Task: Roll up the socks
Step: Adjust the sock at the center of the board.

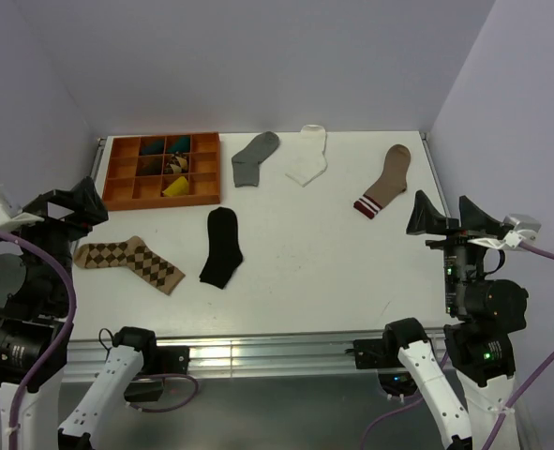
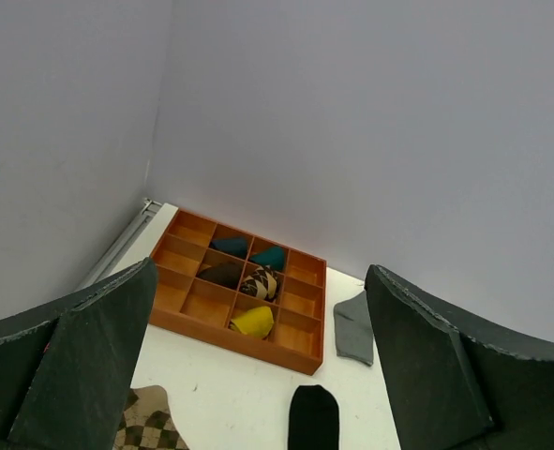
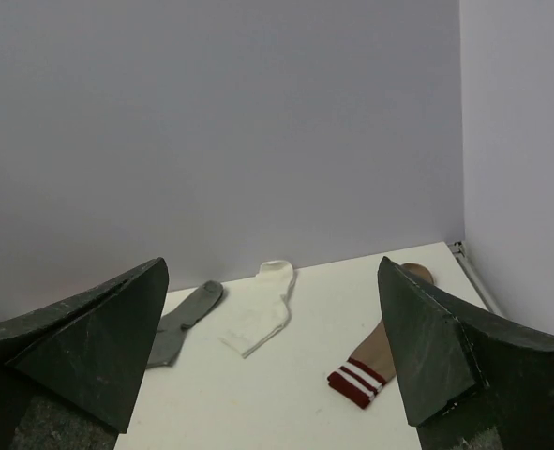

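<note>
Edge of left wrist view crops black sock (image 2: 313,417).

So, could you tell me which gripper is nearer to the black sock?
Left. The left gripper hangs open at the left edge of the table, the black sock to its right; the right gripper is open at the opposite edge, farther off.
</note>
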